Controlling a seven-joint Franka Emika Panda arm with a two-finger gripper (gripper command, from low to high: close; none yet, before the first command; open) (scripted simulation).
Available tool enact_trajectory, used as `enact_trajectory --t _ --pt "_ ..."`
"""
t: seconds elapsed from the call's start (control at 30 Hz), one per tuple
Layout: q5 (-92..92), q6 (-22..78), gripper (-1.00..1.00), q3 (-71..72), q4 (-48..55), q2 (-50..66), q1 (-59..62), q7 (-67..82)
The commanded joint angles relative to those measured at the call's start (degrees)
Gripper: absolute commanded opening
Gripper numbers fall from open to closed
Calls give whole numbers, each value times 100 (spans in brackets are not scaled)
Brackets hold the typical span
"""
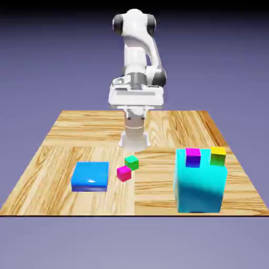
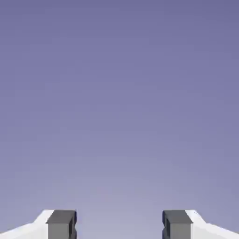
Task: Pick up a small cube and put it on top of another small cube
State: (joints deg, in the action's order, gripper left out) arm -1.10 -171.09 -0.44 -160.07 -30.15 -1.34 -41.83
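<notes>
The small cube (image 1: 124, 173) is tiny and plain magenta-pink, and it rests on the wooden table (image 1: 68, 136) near the middle. The other small cube (image 1: 132, 162), tiny and all green, sits just behind it toward the exterior view's right, almost touching it. My gripper (image 1: 135, 99) hangs high above the table's far side, well back from both cubes. In the hand view my gripper (image 2: 119, 226) is open, its grey fingertips (image 2: 61, 224) wide apart with nothing between them. Only the blue-violet backdrop shows there, and neither cube is visible.
A flat blue block (image 1: 91, 176) lies to the exterior view's left of the cubes. A tall cyan block (image 1: 199, 186) stands at the right front. It carries a magenta-topped cube (image 1: 193, 156) and a yellow-topped cube (image 1: 218, 155).
</notes>
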Motion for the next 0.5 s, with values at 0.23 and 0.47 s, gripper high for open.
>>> enact_trajectory --t 0.23,0.47 --pt "-731 1933 0 -293 615 1661 -433 419" --pt "-1371 3624 0 -549 1153 3115 -811 786"
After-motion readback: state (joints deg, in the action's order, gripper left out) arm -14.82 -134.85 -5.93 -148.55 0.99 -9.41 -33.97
